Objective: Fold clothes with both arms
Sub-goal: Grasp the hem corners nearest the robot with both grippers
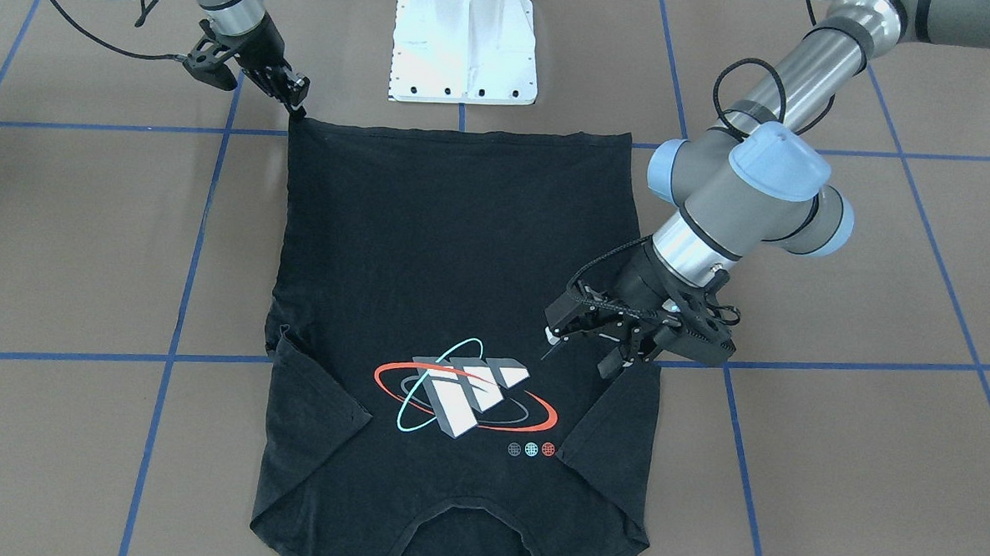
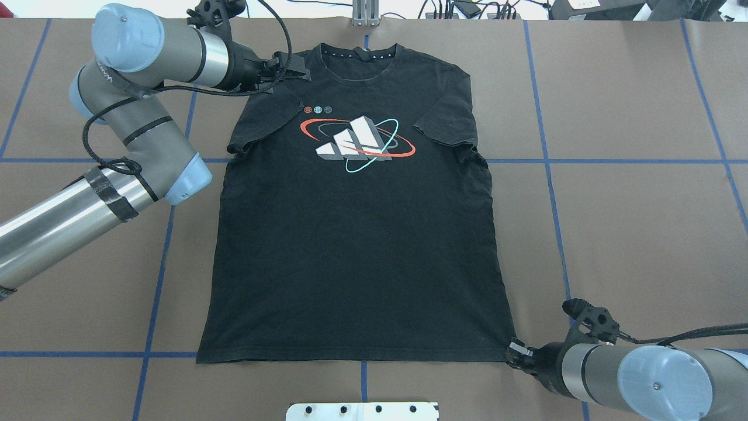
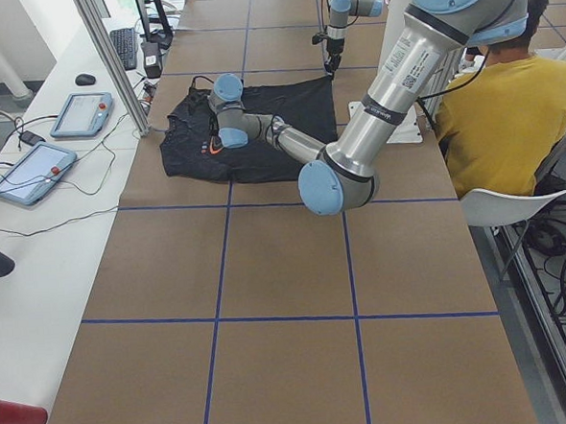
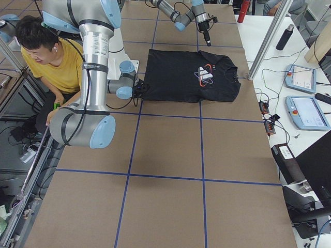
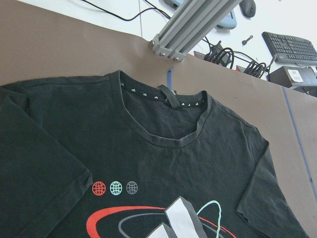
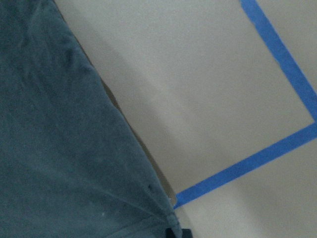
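1. Edges: the shirt (image 2: 356, 245) lies flat in the middle of the brown table (image 2: 643, 234). Its collar (image 2: 357, 55) is near the table's far edge, just short of a metal post (image 2: 365, 11). The hem is near the white base (image 2: 362, 411), w/ a strip of bare table btwn them.
2. Room: there is lots of bare table on both sides of the shirt. Blue tape lines (image 2: 552, 193) cut the table into big squares.
3. The left end effector (image 1: 579, 351) hangs over the shirt's shoulder on the robot's left, by the sleeve. Its fingers are spread apart & hold nothing. The left arm (image 2: 117, 175) bends in from that side, over bare table.
4. The right end effector (image 2: 515, 351) is low at the hem corner on the robot's right. It looks pinched tight on that corner. The right arm (image 2: 643, 368) stays off the shirt.
5. Direction: the shirt's long way runs straight out from the robot. The collar points away from the robot & the hem points toward it. The picture side (image 2: 357, 137) faces up. Both sleeves lie flat, slanting down close to the body.
6. Count:
   - 1 shirt
   - 2 arms
   - 2 end effectors
   - 1 white base
   - 1 metal post
   - 3 small globe marks (image 5: 115, 188) by the picture (red, teal, grey)
   - 1 person in a yellow top (image 4: 57, 64) sitting beside the robot
   - 2 screen pads (image 4: 302, 77) on the white side table
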`<state>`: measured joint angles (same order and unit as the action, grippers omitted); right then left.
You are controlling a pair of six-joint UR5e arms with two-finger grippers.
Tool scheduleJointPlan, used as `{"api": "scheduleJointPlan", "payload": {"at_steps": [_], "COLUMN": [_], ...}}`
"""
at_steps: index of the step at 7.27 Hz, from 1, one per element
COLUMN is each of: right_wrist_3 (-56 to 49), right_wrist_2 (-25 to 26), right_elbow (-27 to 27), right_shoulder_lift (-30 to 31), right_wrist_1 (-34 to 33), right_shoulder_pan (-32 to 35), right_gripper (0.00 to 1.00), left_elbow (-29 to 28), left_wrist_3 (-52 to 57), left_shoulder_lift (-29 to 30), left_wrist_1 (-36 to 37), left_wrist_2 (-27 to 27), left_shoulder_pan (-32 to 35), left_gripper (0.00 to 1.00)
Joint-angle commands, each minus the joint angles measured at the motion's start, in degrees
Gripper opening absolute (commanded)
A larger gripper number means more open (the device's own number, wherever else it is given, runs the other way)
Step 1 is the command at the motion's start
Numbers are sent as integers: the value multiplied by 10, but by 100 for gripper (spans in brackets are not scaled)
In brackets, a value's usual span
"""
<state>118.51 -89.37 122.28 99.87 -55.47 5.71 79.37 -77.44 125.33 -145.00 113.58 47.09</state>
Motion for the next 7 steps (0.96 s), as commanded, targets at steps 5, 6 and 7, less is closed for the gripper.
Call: {"api": "scheduleJointPlan", "payload": {"at_steps": [5, 6, 7], "right_wrist_3": [1, 1, 1], "right_wrist_2": [-19, -19, -19], "right_elbow": [38, 38, 37], "right_shoulder_lift": [15, 16, 15], "right_wrist_1": [-1, -1, -1], "right_shoulder_pan": [-9, -10, -11], "right_gripper": [0, 0, 0], "left_elbow": [285, 344, 351], "left_wrist_3": [-152, -154, -156], "left_shoulder_lift": [-320, -373, -398], "left_wrist_1": [54, 102, 109], "left_wrist_2": [-92, -128, -166], "left_shoulder_pan": [-183, -228, -269], "left_gripper": [99, 99, 99]}}
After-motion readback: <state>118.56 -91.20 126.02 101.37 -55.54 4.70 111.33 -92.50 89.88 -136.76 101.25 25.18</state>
